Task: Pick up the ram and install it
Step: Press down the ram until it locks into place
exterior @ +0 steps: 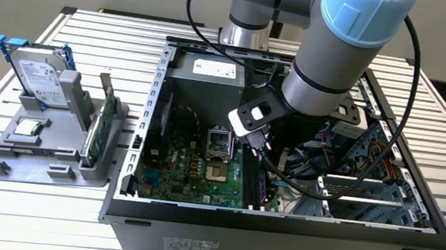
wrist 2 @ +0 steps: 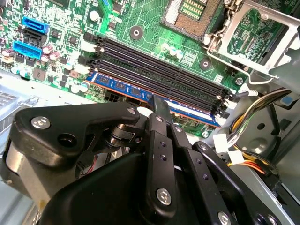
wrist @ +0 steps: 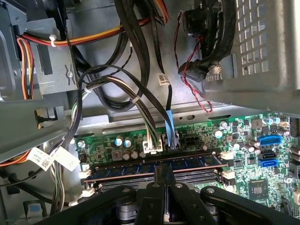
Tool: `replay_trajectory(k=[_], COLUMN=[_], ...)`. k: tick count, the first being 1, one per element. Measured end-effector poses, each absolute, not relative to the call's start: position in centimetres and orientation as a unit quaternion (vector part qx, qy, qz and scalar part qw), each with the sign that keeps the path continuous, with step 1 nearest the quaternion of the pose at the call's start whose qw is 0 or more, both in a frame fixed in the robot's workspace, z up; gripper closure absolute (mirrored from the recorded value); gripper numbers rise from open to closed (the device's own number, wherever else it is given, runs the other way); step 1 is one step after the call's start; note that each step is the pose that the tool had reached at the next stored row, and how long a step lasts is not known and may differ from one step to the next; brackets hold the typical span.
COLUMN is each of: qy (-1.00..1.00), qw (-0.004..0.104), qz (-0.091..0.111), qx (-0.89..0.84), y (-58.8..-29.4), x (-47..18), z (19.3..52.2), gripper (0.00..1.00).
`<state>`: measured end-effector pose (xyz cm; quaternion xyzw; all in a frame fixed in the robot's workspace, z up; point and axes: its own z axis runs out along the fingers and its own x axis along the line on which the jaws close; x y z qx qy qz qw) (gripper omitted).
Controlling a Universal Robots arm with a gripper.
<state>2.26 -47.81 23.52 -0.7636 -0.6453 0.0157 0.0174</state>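
Observation:
The ram [wrist 2: 121, 86] is a thin blue stick with black chips, lying along the memory slot closest to the cable side of the green motherboard [exterior: 185, 171]. In the first wrist view the ram [wrist: 126, 169] runs between the slot's white end clips. My gripper [wrist 2: 158, 107] reaches down into the open computer case [exterior: 278, 233], its two black fingers pressed together on the ram's top edge near its middle. In the exterior view the gripper [exterior: 262, 161] stands over the ram [exterior: 260, 188], with the arm hiding part of the board.
Three empty black memory slots [wrist 2: 154, 70] lie beside the ram, then the open processor socket [exterior: 219, 140]. Bundled cables [wrist: 140, 103] and a drive cage [exterior: 365, 193] crowd the case. At the exterior view's left, a grey tray [exterior: 45, 162] holds a silver hard drive [exterior: 41, 78] and a green card [exterior: 100, 127].

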Motion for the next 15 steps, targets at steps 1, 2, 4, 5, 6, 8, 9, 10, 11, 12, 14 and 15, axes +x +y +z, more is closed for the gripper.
replay_trajectory(k=[1, 2, 4, 5, 6, 8, 9, 10, 11, 12, 14, 15], qy=[-0.645, -0.645, -0.645, -0.645, -0.645, -0.646, -0.647, -0.65, -0.652, -0.654, -0.658, -0.659], qw=[0.017, 0.017, 0.017, 0.017, 0.017, 0.017, 0.017, 0.017, 0.017, 0.017, 0.017, 0.017], qz=[0.016, 0.016, 0.016, 0.016, 0.016, 0.016, 0.016, 0.016, 0.016, 0.016, 0.016, 0.016], qx=[-0.764, -0.764, -0.764, -0.764, -0.764, -0.763, -0.762, -0.76, -0.758, -0.756, -0.753, -0.752], y=[-47.81, -47.81, -47.81, -47.81, -47.81, -47.81, -47.81, -47.81, -47.81, -47.8, -47.81, -47.81], x=[2.26, 2.26, 2.26, 2.26, 2.26, 2.26, 2.26, 2.26, 2.26, 2.27, 2.27, 2.27], z=[23.52, 23.52, 23.52, 23.52, 23.52, 23.52, 23.51, 23.49, 23.46, 23.41, 23.33, 23.26], gripper=[1.0, 1.0, 1.0, 1.0, 1.0, 1.0, 1.0, 1.0, 1.0, 1.0, 1.0, 1.0])
